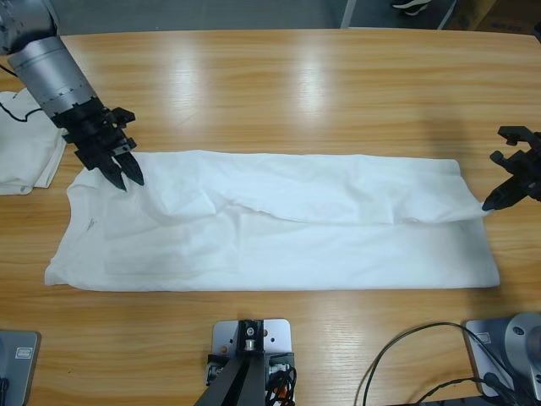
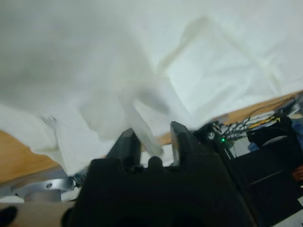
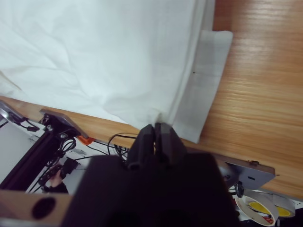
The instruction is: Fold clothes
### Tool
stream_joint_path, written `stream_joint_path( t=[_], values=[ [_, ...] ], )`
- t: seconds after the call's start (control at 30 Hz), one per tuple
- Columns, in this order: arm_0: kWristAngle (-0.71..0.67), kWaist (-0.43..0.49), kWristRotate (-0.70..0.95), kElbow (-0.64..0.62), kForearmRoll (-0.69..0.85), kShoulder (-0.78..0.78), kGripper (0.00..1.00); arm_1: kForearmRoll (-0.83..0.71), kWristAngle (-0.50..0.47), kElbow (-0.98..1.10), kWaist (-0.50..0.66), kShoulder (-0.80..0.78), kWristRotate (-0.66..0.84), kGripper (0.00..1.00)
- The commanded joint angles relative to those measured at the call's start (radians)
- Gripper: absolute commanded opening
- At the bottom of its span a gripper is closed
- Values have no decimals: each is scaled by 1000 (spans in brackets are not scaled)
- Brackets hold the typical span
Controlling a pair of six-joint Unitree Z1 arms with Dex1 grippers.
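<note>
long wooden table [image 1: 279, 85], pale and glossy, fills the high view. the large white soft fabric shirt [image 1: 270, 224] lies flat across its middle, long axis running from side to side, with one lengthwise flap already laid over the body.

left gripper [image 1: 127, 176]: positioned at the shirt's collar end. the left wrist view shows its two black jaws parted, a wisp of white cloth standing between them; the jaws are not closed on it.

right gripper [image 1: 490, 204]: positioned at the opposite, hem end. the right wrist view shows the jaws pressed together on a pinch of the shirt's edge, and the high view shows the cloth drawn into a small peak at that point.

handling, as a judgement: the fabric is light, limp and thin. it will sag between two holds, crease readily and drag on the wood. it is not fragile. hold it at corners or hemmed edges, where doubled cloth gives the jaws more to grip; a single layer taken mid-panel is likely to slip out.

view comparison: only the high view shows the whole garment, both arms, and a second folded white cloth [image 1: 25, 144] lying at the table's edge beyond the left arm. only the wrist views settle the jaw states. the right wrist view also shows a narrow doubled strip of cloth [image 3: 208, 80] on bare wood.
</note>
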Motion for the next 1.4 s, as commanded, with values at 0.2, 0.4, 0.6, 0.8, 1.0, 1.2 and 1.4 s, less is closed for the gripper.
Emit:
stream_joint_path(
  t=[0.2, 0.4, 0.6, 0.8, 1.0, 1.2, 1.4],
  values=[
    [114, -159, 563, -310, 91, -38, 964, -16, 14, 11, -12, 19, -8, 0],
    [200, -229, 645, -330, 90, 108, 954, -26, 12, 12, -12, 16, -8, 0],
    [157, -234, 659, -353, 81, 160, 770, -41, 10, 14, -12, 19, -10, 0],
    [44, -219, 649, -366, 85, 217, 734, -54, 7, 18, -12, 21, -10, 0],
    [56, -188, 645, -356, 87, 243, 734, -62, 5, 21, -12, 24, -10, 0],
    [66, -188, 634, -362, 90, 286, 734, -65, 1, 20, -12, 27, -10, 0],
    [79, -178, 617, -348, 102, 307, 688, -69, -1, 21, -12, 34, -10, 0]
  ],
)
